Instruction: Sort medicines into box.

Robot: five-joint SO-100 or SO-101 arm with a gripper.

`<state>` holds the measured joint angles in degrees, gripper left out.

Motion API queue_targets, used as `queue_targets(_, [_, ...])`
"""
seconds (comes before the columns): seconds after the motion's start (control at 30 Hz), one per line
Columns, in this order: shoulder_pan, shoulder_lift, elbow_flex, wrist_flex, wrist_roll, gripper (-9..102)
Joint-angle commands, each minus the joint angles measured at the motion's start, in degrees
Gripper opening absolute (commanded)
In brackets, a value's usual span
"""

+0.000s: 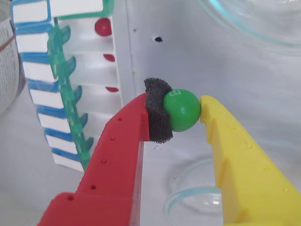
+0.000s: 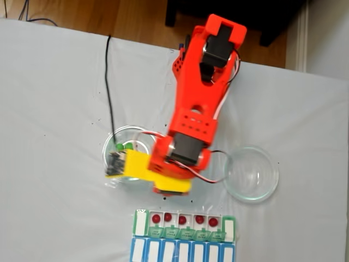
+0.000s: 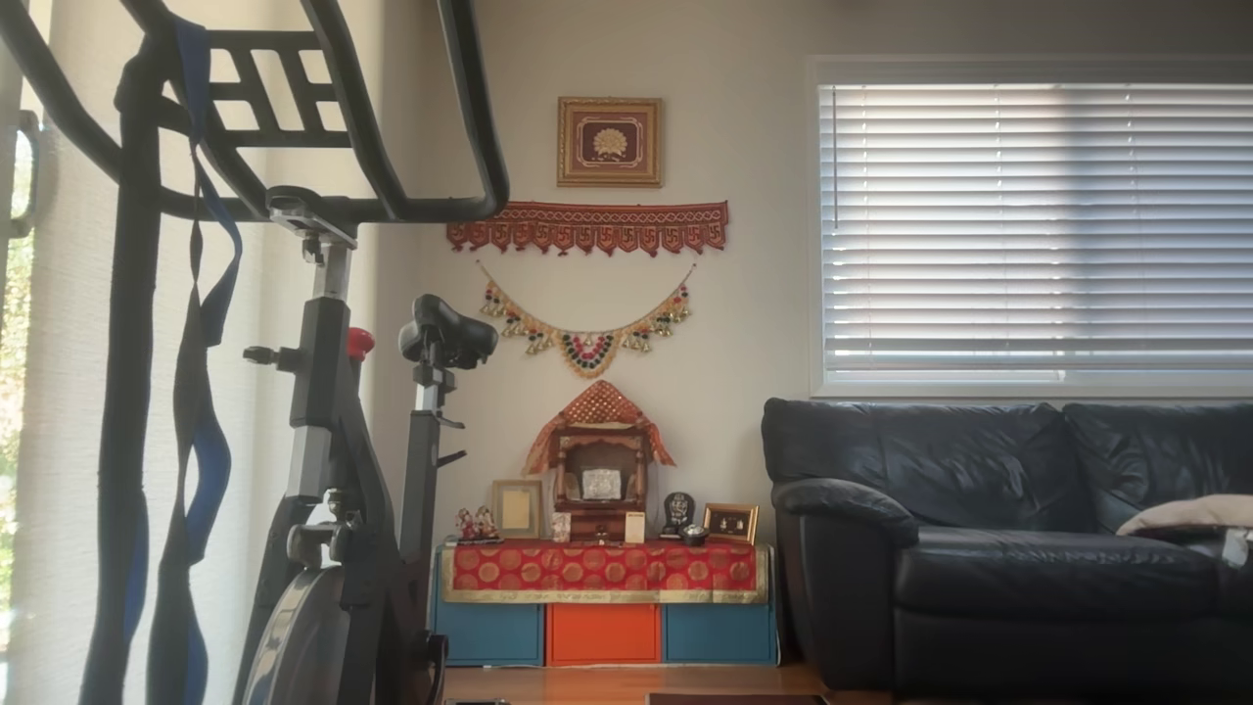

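In the wrist view my gripper [image 1: 181, 111] is shut on a bright green medicine ball [image 1: 183, 112], held between the black foam pad on the red finger [image 1: 123, 141] and the yellow finger [image 1: 235, 155]. The box [image 1: 63, 84] lies to the left with its green lids flipped open, and dark red medicines [image 1: 103, 27] rest in its white compartments. In the fixed view the gripper [image 2: 113, 164] hovers just right of the left glass dish [image 2: 109, 143], where green medicines [image 2: 118, 147] lie. The box [image 2: 187, 233] sits below, with several red medicines [image 2: 156, 218] in its top row.
A second clear glass dish [image 2: 252, 173] stands right of the arm with nothing in it. A black cable [image 2: 107, 82] runs across the white cloth to the left dish. The other view looks into a living room, away from the table.
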<state>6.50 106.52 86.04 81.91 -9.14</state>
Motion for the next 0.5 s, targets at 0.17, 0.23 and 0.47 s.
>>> queue_targets(0.17, [-10.63, 0.00, -2.64, -2.64, 5.98, 1])
queue_targets(0.23, [-12.22, 0.00, -1.67, -3.87, 6.68, 1])
queue_targets(0.47, [-15.56, -0.44, 2.02, -10.63, 10.20, 1])
